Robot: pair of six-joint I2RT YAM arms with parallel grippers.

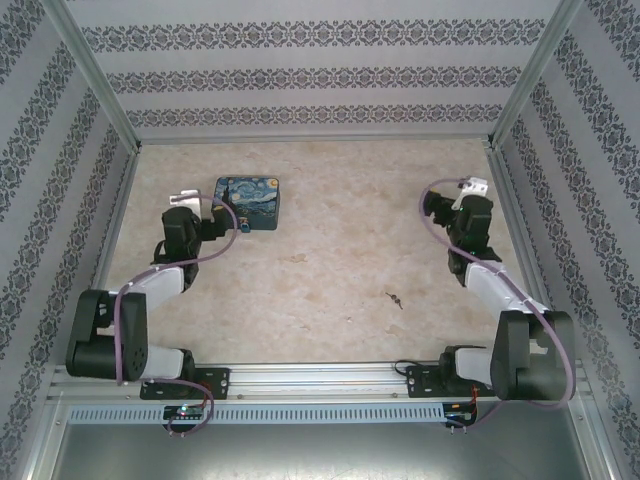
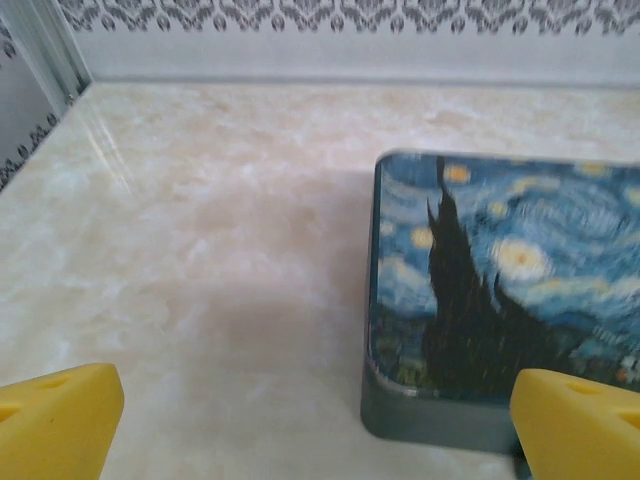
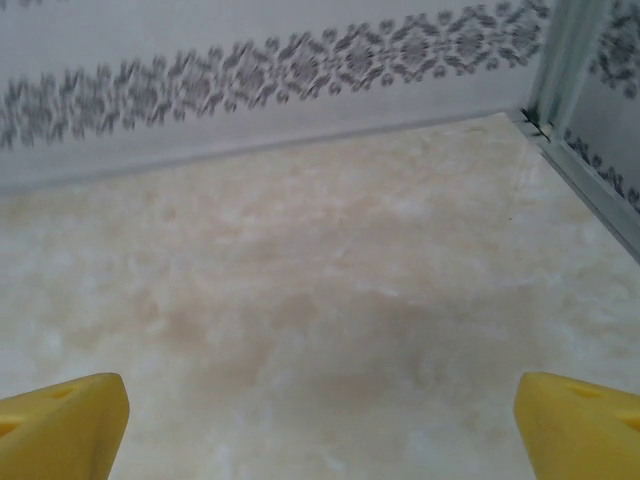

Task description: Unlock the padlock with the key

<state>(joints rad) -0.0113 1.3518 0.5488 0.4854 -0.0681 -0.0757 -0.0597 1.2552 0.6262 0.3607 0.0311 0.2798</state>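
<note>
Yellow fingers of the left gripper: one at each lower corner of the left wrist view, spread wide, holding nothing.

Right gripper: jaws equally wide apart, holding nothing, over bare table.

Table: beige marbled top, enclosed by grey-patterned wall panels.

Box: blue and yellow Starry Night print, lying flat at the far left of the table. Its near left corner sits just ahead of the left gripper.

Padlock: tiny blue item at the box's near edge, just beside the left gripper. Too small to tell whether the shackle is shut.

Key: small dark metal piece lying on open table right of centre. It is nearer the right arm, well apart from the padlock and from both grippers.
</note>
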